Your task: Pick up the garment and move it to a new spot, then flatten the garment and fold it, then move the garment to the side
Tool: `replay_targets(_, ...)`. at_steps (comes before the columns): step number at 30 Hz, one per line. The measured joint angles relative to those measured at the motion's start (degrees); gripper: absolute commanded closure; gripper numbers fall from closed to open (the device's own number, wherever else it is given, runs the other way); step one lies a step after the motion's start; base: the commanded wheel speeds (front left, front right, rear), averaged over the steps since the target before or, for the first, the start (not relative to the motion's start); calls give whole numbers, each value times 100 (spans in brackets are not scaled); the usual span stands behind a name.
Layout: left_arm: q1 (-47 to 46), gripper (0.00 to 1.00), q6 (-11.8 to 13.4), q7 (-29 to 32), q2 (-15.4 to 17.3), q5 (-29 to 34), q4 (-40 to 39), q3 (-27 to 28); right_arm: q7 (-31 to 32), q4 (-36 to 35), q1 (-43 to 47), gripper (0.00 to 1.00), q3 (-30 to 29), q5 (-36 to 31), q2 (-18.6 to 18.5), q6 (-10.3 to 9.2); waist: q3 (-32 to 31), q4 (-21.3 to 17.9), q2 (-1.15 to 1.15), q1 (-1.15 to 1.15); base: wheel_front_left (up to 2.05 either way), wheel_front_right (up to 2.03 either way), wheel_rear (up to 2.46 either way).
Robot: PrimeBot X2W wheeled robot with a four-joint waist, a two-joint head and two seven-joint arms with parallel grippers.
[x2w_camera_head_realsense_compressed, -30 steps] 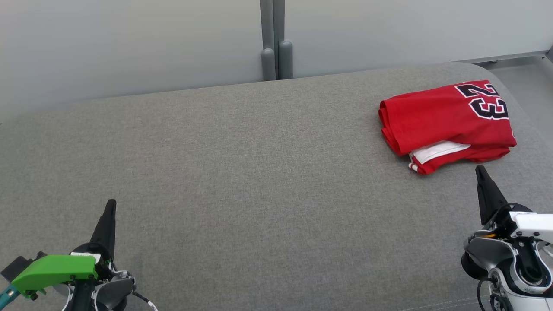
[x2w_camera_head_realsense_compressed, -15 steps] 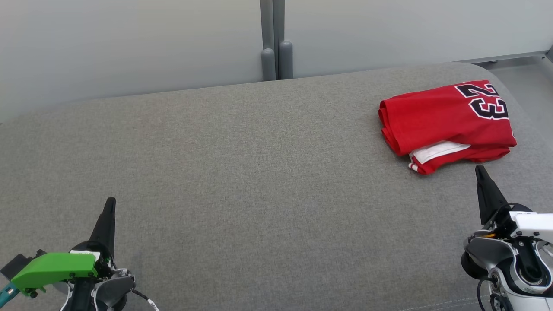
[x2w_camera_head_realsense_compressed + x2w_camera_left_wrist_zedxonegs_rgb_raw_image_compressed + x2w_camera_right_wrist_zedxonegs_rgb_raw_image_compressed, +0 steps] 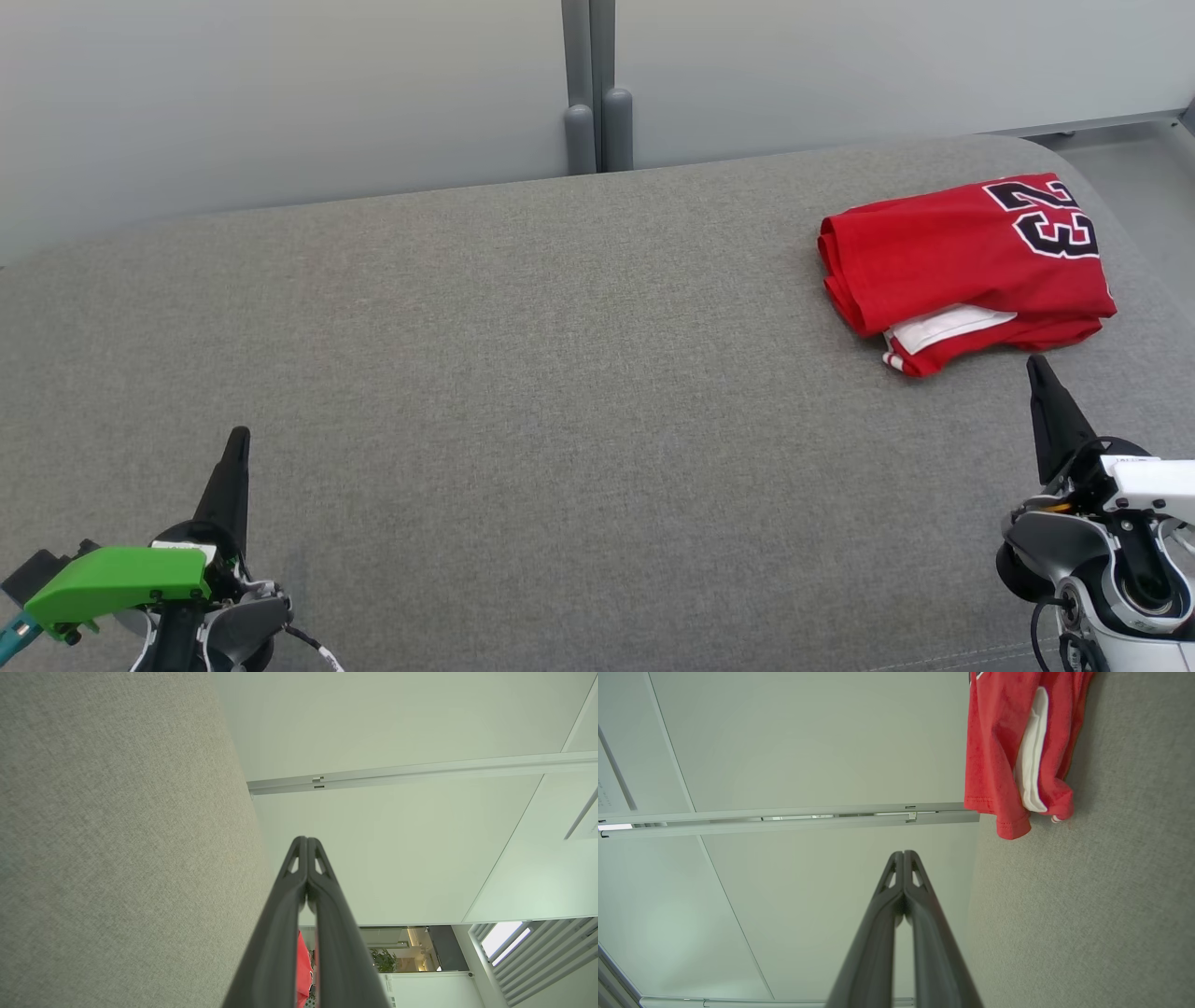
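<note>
The garment is a red jersey with a black number and a white inner layer, lying folded at the far right of the grey cushioned surface. Its hem hangs at the top of the right wrist view. My right gripper rests just in front of the garment, fingers shut and empty, tips together. Far away at the lower left, my left gripper is also shut with nothing in it, its tips closed. A sliver of red shows behind its fingers.
Pale wall panels with a grey post stand behind the surface. The surface's rounded right edge runs close beside the garment, with floor beyond it. Wide bare cushion lies between the two grippers.
</note>
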Motion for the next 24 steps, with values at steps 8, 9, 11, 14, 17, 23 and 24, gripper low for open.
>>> replay_targets(8, 0, 100, -1, 0, 0, 0, 10, 1, 0, 1, -2, 100, -1, 0, 0, 1, 0, 0, 0, 0, 0, 0, 0)
replay_targets(9, 0, 100, -1, 0, 0, 0, 13, 1, 0, 2, -2, 100, -1, 0, 0, 1, 0, 0, 0, 0, 0, 0, 0)
replay_targets(11, 0, 100, -1, 0, 0, 0, 19, 1, 0, 2, -2, 100, -1, 0, 1, 1, 0, 0, 0, 0, 0, 0, 0)
replay_targets(14, 0, 100, -42, 0, 0, 0, 26, 2, 0, 3, -4, 100, -1, 0, 1, 1, -1, 0, 0, 0, 0, 0, 0)
replay_targets(17, 0, 100, -43, 0, 0, 0, 29, 3, 0, 4, -8, 100, -2, 0, 1, 1, -1, 0, 0, 0, 0, 0, 0)
replay_targets(23, 0, 100, -43, 0, 0, 0, 33, 4, 0, 7, -50, 100, -2, 0, 1, 1, -1, 0, 0, 0, 0, 0, 0)
replay_targets(24, 0, 100, -43, 0, 0, 0, 33, 4, 0, 8, -50, 100, -3, 0, 1, 1, -1, 0, 0, 0, 0, 0, 0)
